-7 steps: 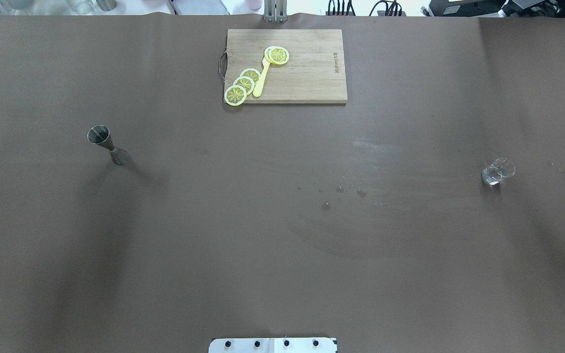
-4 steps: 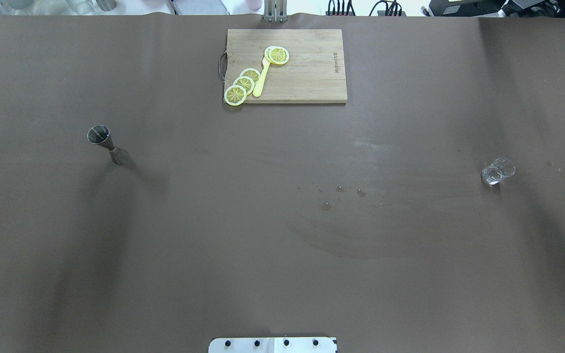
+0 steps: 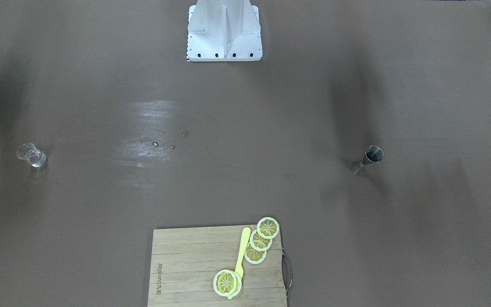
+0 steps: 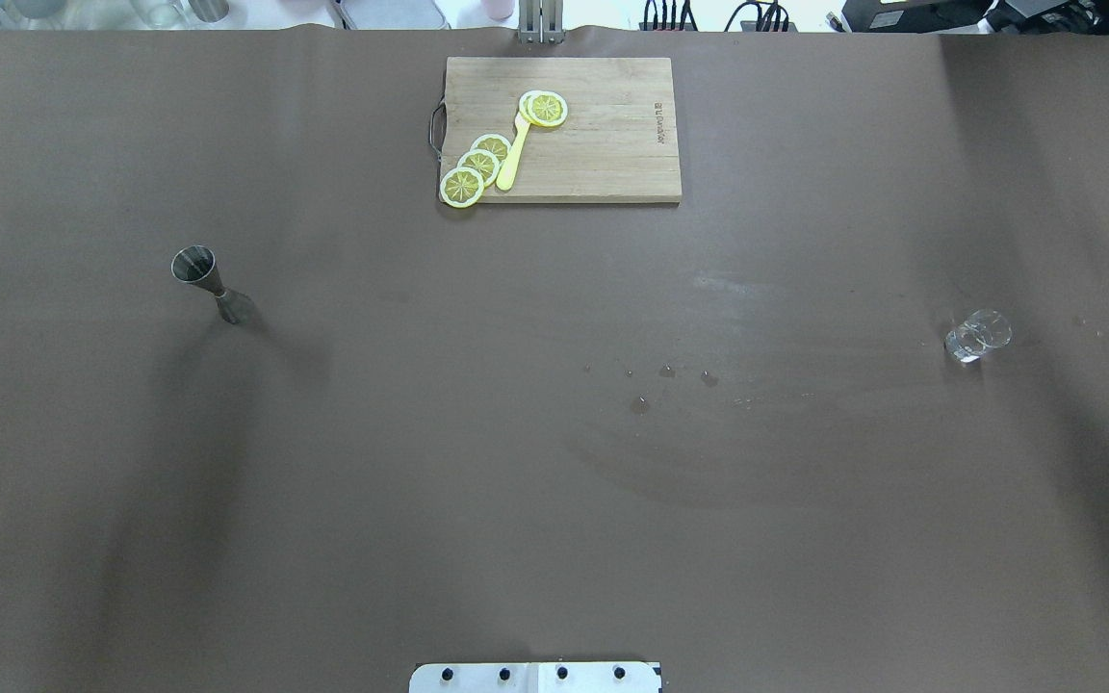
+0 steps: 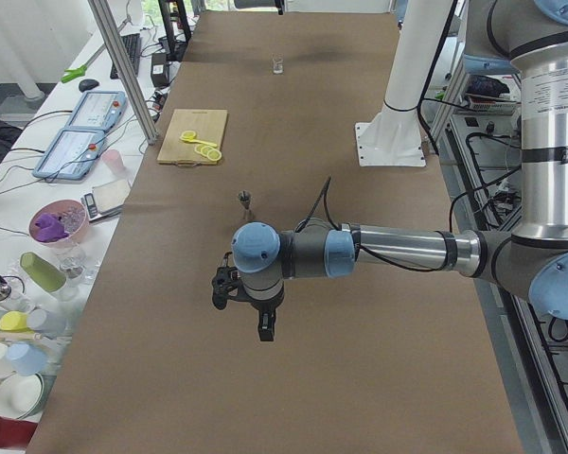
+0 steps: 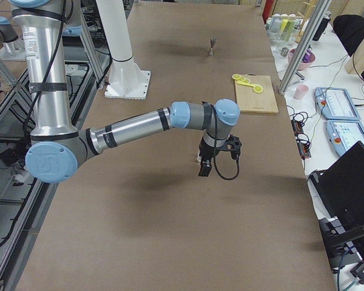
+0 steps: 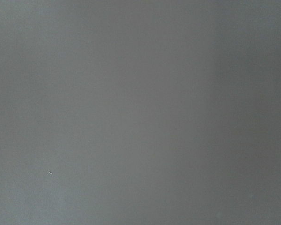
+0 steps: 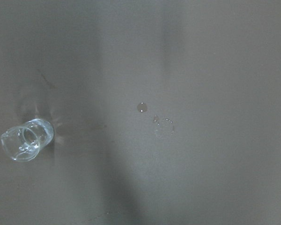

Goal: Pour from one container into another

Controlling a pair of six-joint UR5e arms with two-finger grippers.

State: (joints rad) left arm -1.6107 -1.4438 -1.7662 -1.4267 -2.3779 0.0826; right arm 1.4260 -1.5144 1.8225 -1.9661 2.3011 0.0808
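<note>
A steel jigger [image 4: 211, 281] stands upright on the brown table's left side, also seen in the front-facing view [image 3: 368, 159]. A small clear glass [image 4: 977, 336] stands far to the right; the right wrist view has it at lower left [image 8: 26, 139]. Neither gripper is near a container. The left gripper [image 5: 265, 329] hangs over bare table, nearer the camera than the jigger [image 5: 245, 200]. The right gripper [image 6: 205, 168] hovers above the table, pointing down. Both show only in the side views, so I cannot tell whether either is open or shut.
A wooden cutting board [image 4: 612, 144] at the far middle edge carries lemon slices [image 4: 477, 164] and a yellow knife [image 4: 513, 159]. Water drops [image 4: 667, 371] dot the table's middle. The robot's white base [image 3: 224, 30] stands at the near edge.
The arms' shadows on the table have shifted slightly, mostly around the glass. The jigger and the glass stand where they were.
</note>
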